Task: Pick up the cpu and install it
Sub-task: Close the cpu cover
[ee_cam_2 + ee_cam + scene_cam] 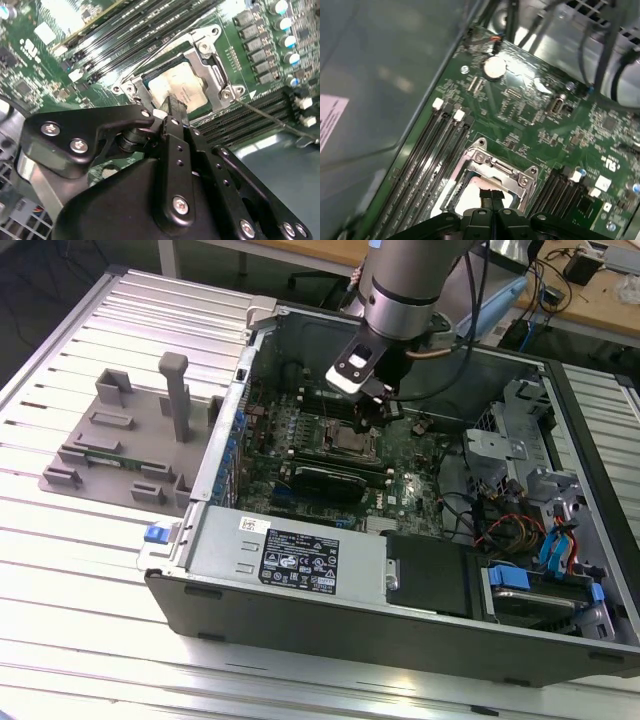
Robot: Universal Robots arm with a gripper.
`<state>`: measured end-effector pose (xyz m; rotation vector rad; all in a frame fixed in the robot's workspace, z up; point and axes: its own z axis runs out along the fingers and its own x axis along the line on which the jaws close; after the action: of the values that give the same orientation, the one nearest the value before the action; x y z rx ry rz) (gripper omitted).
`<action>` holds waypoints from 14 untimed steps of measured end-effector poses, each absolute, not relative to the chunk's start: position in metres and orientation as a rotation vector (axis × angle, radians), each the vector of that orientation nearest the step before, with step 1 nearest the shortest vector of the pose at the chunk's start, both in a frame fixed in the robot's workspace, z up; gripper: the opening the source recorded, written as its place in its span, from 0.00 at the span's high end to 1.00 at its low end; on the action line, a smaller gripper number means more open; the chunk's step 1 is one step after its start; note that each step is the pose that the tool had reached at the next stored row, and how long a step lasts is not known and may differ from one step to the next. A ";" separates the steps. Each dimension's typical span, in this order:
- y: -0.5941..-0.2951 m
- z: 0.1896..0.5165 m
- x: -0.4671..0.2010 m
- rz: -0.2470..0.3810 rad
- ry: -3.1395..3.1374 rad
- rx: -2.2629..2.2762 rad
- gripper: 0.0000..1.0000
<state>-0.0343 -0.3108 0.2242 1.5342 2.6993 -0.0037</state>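
Black gripper [172, 106] hangs low over the green motherboard [400, 475] inside the open grey computer case [300, 560] on the counter. Jaws pressed together, tips at the small square silvery-topped cpu [181, 87]; contact unclear. Cpu lies flat within the silver metal socket frame [212, 50].

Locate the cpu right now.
In the second wrist view, the cpu lies inside the metal socket frame on the motherboard, between memory slots, right by the pincer.
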 end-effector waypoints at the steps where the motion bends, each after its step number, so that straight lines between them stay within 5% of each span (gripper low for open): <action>1: -0.311 0.224 -0.034 -0.005 2.720 1.497 0.89; 14: -0.311 0.221 -0.034 -0.028 2.954 0.944 0.89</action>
<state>-0.0343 -0.3108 0.2213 0.9436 2.9535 -0.0282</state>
